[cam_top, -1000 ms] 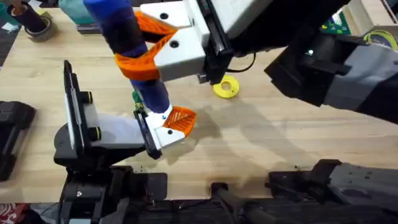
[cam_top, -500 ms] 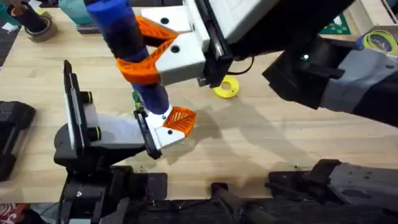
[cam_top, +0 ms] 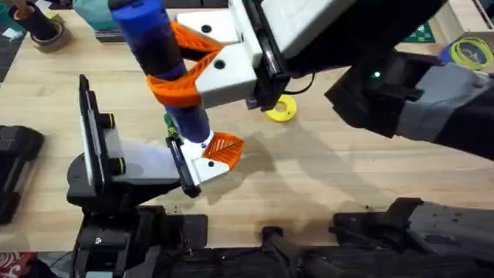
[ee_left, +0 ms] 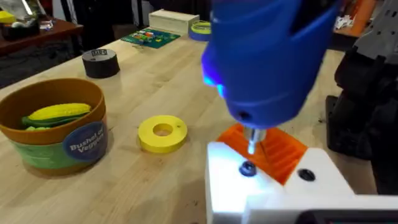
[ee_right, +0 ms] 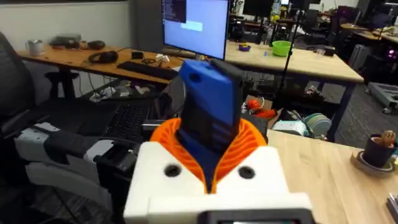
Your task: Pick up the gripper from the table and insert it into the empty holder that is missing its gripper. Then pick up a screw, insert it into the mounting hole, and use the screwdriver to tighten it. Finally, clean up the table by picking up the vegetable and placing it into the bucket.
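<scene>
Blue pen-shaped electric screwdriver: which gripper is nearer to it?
Right. The right gripper clamps the blue pen-shaped electric screwdriver around its body; the left gripper lies lower, beneath its tip.

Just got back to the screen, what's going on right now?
The right gripper holds the blue screwdriver upright, its bit just above a screw in the white holder, where the orange gripper tip is already seated. The bucket holds a yellow vegetable. A yellow disc lies on the table.
</scene>
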